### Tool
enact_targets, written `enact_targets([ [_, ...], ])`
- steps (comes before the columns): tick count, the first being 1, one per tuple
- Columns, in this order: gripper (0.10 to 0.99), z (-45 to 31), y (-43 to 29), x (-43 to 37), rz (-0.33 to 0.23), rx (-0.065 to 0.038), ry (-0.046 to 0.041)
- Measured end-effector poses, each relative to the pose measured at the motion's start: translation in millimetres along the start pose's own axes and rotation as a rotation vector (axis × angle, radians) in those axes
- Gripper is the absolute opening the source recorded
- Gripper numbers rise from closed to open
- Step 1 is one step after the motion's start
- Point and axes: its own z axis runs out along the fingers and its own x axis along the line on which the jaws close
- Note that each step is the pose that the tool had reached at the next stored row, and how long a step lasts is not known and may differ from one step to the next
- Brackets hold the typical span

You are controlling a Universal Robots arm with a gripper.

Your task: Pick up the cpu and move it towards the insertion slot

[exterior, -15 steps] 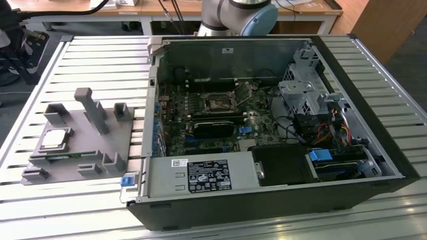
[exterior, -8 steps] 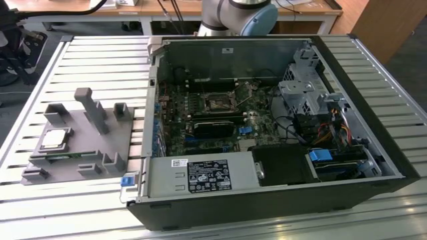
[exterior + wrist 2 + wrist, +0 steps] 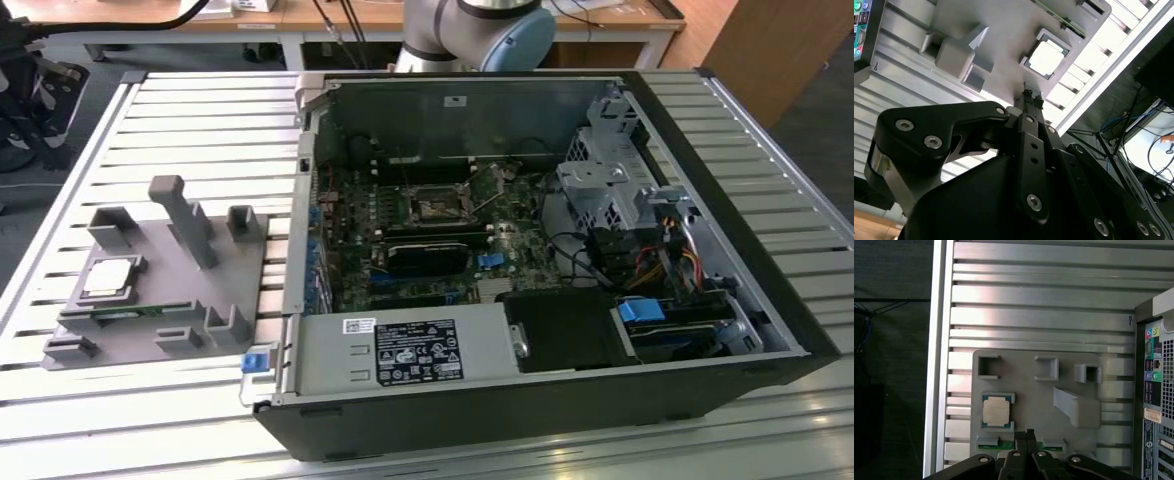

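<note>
One cpu [image 3: 110, 277], one insertion slot [image 3: 435, 206], one gripper [image 3: 1027, 433], that's my count. I see the cpu as a flat square, silvery on top with a green rim, lying in a recess of the grey fixture [image 3: 167, 285] on the slatted table [image 3: 200, 110], well apart from the slot. The slot sits on the board inside the open computer case [image 3: 467, 415]. My gripper hovers near the cpu without touching it, fingers pinched together, holding nothing.

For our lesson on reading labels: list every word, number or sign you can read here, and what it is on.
Black label on the power supply: print too small to read.
White sticker beside it: too small to read.
Beige label on the case rear: unreadable.
</note>
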Motion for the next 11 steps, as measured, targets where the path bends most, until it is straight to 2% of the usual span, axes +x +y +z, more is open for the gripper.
enact_targets([
  [11,0.106,0.0,0.1,5.8,0.000,0.000,0.0001],
])
